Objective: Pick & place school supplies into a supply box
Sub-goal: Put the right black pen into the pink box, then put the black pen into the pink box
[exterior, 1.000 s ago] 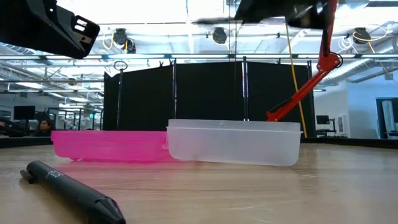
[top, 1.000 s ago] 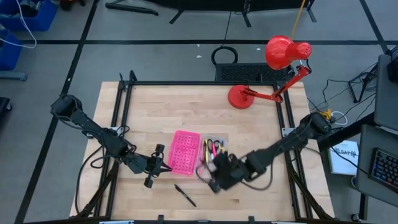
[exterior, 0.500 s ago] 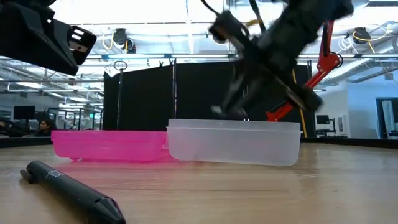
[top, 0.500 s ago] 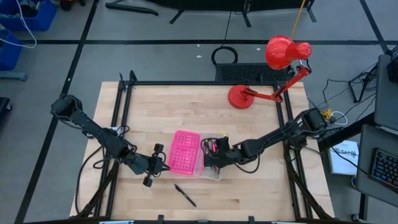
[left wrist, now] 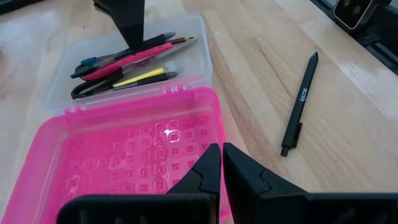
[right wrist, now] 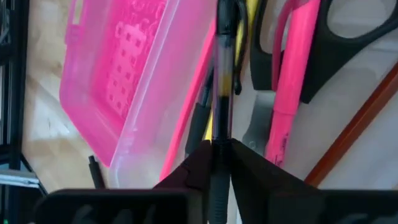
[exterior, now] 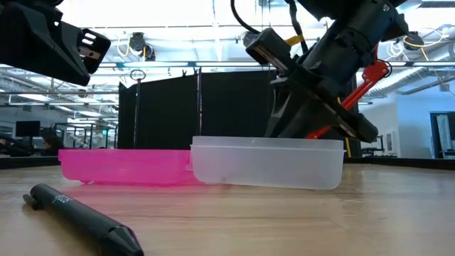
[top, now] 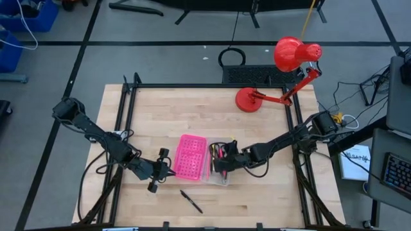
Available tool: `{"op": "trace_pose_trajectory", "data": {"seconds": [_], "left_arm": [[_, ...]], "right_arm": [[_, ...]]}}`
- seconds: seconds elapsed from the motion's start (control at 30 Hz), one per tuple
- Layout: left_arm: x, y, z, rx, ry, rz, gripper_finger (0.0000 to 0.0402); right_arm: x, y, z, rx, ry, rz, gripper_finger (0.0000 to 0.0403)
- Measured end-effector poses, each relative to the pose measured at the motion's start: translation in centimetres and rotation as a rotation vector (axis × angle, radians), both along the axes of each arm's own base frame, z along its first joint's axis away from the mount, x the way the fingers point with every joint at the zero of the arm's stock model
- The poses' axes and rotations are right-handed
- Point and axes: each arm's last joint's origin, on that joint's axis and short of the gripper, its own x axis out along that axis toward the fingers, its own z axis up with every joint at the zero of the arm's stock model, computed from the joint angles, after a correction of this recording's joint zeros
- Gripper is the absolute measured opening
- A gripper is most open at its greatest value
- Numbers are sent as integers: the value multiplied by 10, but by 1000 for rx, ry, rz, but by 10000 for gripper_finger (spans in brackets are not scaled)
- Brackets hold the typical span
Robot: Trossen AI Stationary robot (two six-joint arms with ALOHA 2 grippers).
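The supply box is open on the table: its clear half point(top: 219, 172) point(left wrist: 124, 62) point(exterior: 266, 163) holds a pink pen, a yellow pencil, a brown pencil and black-handled scissors point(right wrist: 348, 31). Its pink lid point(top: 191, 157) point(left wrist: 143, 155) lies flat beside it. My right gripper point(top: 217, 165) point(right wrist: 219, 149) slants down into the clear half, shut on a dark pen point(right wrist: 222, 74). My left gripper point(top: 168, 169) point(left wrist: 221, 163) is shut and hangs above the lid's near-left edge, touching nothing. A black pen point(top: 191, 201) point(left wrist: 298, 106) lies on the table near the front edge. My right gripper pinches the dark pen between its two fingers at the end nearest the wrist point(right wrist: 219, 134). The pen runs on ahead of the fingers, in line with them. The fingers slant down from the table's right side. The pen's far end point(right wrist: 227, 18) reaches in among the supplies in the clear half.
A red desk lamp point(top: 282, 70) stands at the table's far right corner, its arm rising behind the box in the low view. Black frame rails run along the table's left and right edges. Bare wood lies between the box and the lamp.
My right gripper has swung from just near of the box toward the far edge, over the clear half, and dropped down into it with the pen. Most of this came in the first half second. The left gripper, the box and the loose black pen have kept still.
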Motion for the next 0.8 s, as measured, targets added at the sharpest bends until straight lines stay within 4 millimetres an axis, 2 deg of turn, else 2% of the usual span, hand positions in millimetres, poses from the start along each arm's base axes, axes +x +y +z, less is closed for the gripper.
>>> {"op": "trace_pose_trajectory", "data": {"seconds": [0.27, 0.53, 0.67, 0.8], "left_arm": [[0, 0, 0, 8, -1, -7, 26], [0, 0, 0, 4, 0, -5, 26], [0, 0, 0, -2, 1, -1, 26], [0, 0, 0, -1, 1, -1, 26]], "right_arm": [[0, 1, 0, -26, 2, 68, 105], [5, 3, 4, -134, -54, 218, 123], [14, 14, 22, -198, -97, 351, 117], [28, 29, 58, -256, -154, 437, 100]]}}
